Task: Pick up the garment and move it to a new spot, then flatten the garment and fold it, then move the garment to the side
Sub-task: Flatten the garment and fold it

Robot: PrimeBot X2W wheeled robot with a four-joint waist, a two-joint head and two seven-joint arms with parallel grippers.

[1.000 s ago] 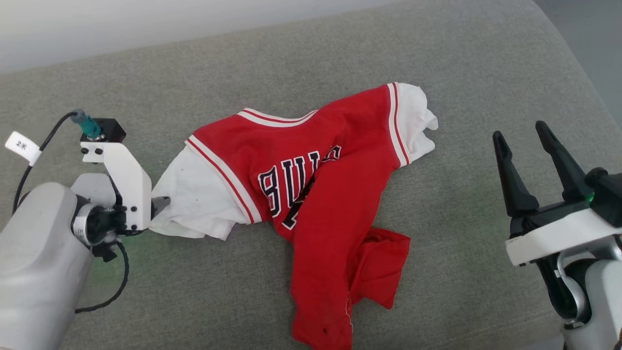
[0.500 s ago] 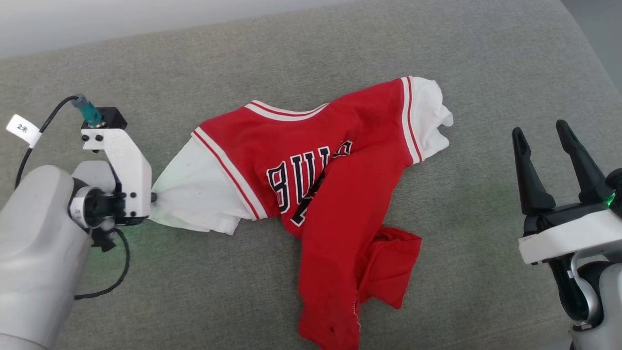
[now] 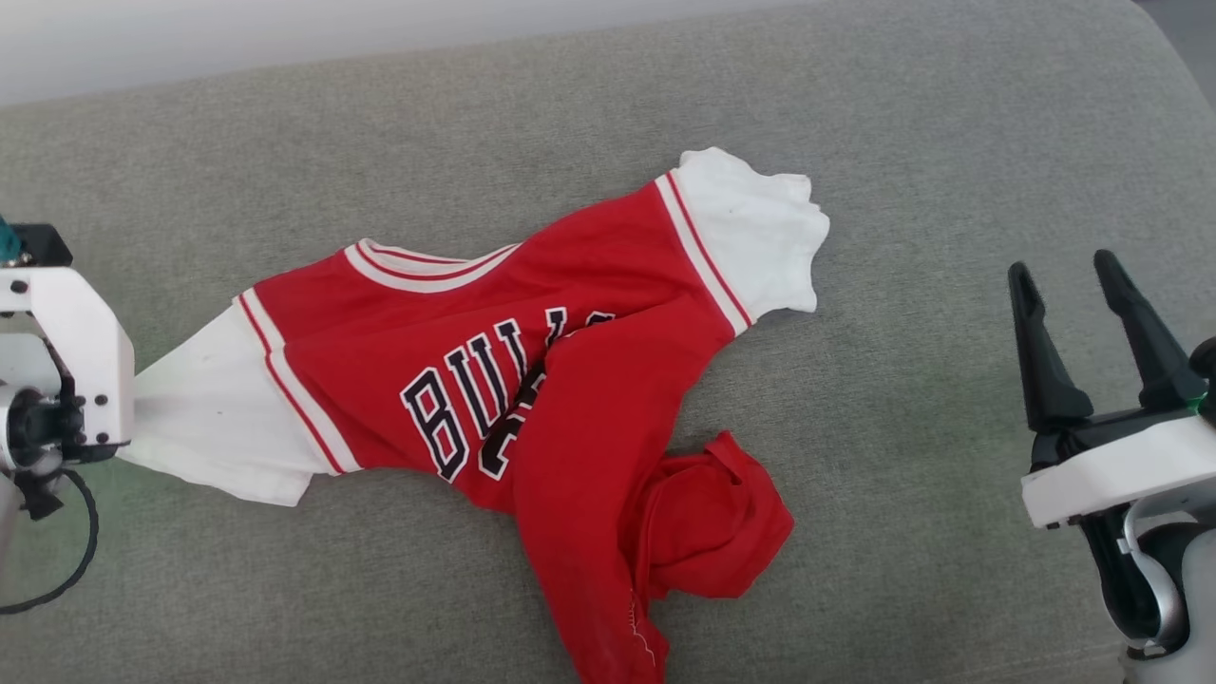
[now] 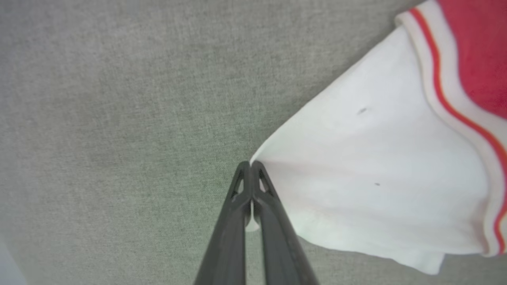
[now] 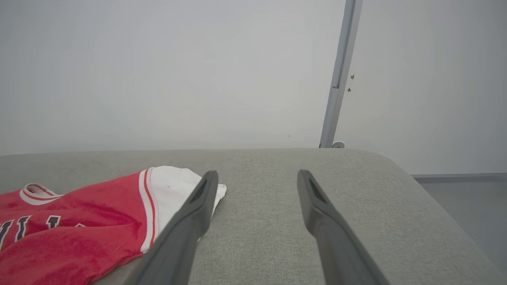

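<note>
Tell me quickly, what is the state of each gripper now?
Left gripper: closed on the garment, at its white sleeve.
Right gripper: open, holding nothing.

A red fold of the garment [image 3: 570, 408] covers most of its number and the lettering's end; its hem runs off my head view's bottom edge.

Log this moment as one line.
left gripper: shut on garment at white sleeve edge | right gripper: open, apart from garment | garment: crumpled, hem bunched, unflattened | surface: grey cushion
</note>
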